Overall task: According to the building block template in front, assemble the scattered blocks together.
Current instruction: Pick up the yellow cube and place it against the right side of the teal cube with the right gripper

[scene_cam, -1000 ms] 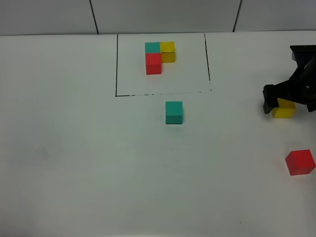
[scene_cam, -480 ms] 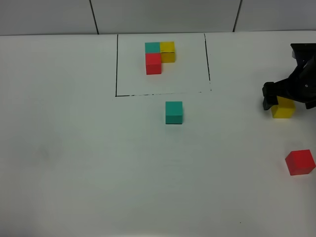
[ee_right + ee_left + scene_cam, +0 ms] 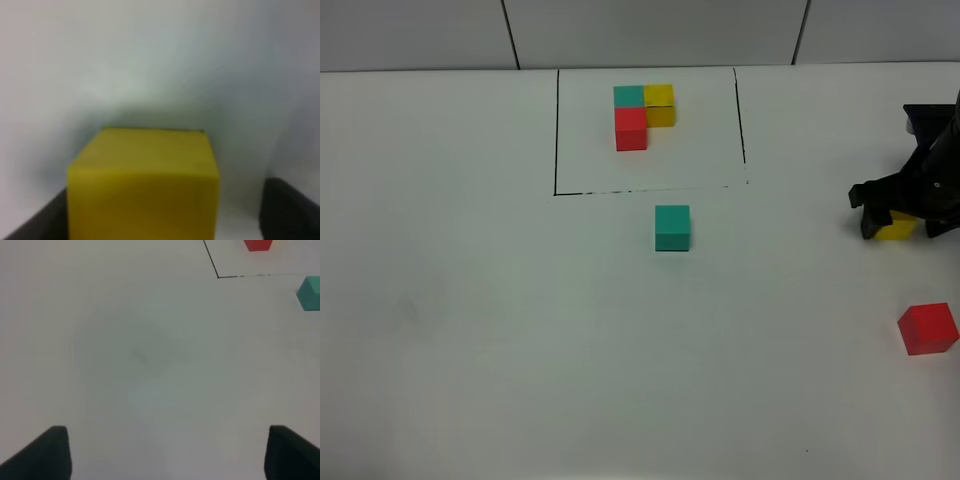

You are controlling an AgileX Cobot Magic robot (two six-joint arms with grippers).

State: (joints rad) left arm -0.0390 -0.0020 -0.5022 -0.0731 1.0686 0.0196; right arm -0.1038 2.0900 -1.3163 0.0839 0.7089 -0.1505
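The building block template (image 3: 642, 115), a teal, yellow and red L-shaped trio, sits inside a black drawn rectangle at the back. The scattered teal block (image 3: 672, 227) stands just in front of the rectangle and also shows in the left wrist view (image 3: 310, 292). The scattered red block (image 3: 927, 328) lies at the right edge. The scattered yellow block (image 3: 898, 227) sits on the table at the far right. My right gripper (image 3: 902, 220) is open and low around it. In the right wrist view the yellow block (image 3: 145, 185) sits between the fingers, apart from them. My left gripper (image 3: 165, 455) is open and empty.
The black outline (image 3: 556, 130) frames the template, and its front corner shows in the left wrist view (image 3: 218, 276). The white table (image 3: 470, 300) runs to a back wall. The left arm is out of the exterior high view.
My right gripper has come down lower over the yellow block, which it now covers more. The teal and red blocks have not moved.
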